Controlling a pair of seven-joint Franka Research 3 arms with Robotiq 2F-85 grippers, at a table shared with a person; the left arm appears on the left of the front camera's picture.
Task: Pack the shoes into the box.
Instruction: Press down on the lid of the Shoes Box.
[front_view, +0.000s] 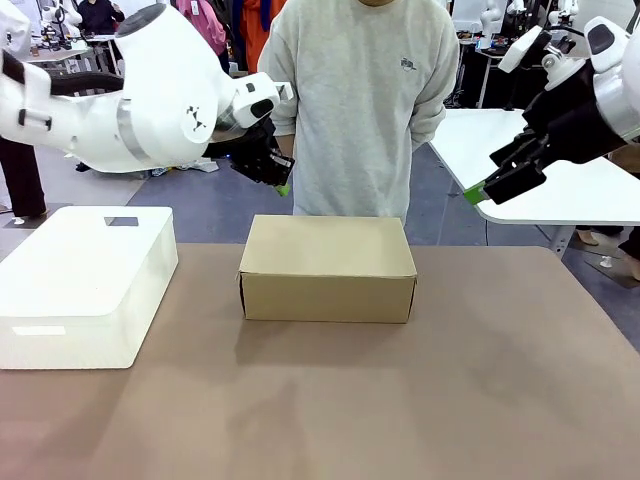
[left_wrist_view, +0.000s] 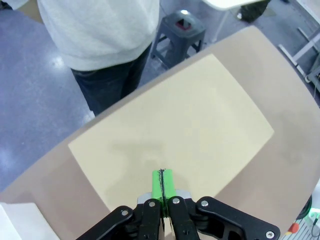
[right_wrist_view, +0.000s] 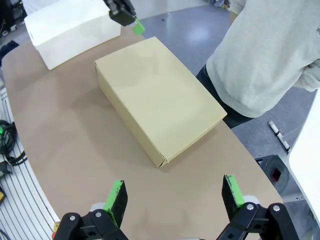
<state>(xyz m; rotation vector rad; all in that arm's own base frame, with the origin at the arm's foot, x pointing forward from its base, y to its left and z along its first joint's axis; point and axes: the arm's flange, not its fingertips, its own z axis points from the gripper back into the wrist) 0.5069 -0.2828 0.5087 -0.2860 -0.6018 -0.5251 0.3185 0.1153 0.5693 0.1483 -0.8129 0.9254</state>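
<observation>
Arms hover raised: left tool (front_view: 283, 186), pads pressed together, at the box's (front_view: 328, 268) eleven o'clock; right tool (front_view: 478, 192) wide at two o'clock. White block (front_view: 85, 283) at nine o'clock; person (front_view: 365, 100) at twelve behind the bench (front_view: 400, 400).

You are looking at the box (front_view: 327, 266) sitting closed in the middle of the table (front_view: 400, 400), below and between both grippers. Your left gripper (front_view: 283, 186) is hanging above its far left corner, your right gripper (front_view: 472, 192) up off to its right. The white block (front_view: 85, 280) is lying left of the box, below the left arm. The person (front_view: 365, 100) is standing behind the box, between the grippers.
</observation>
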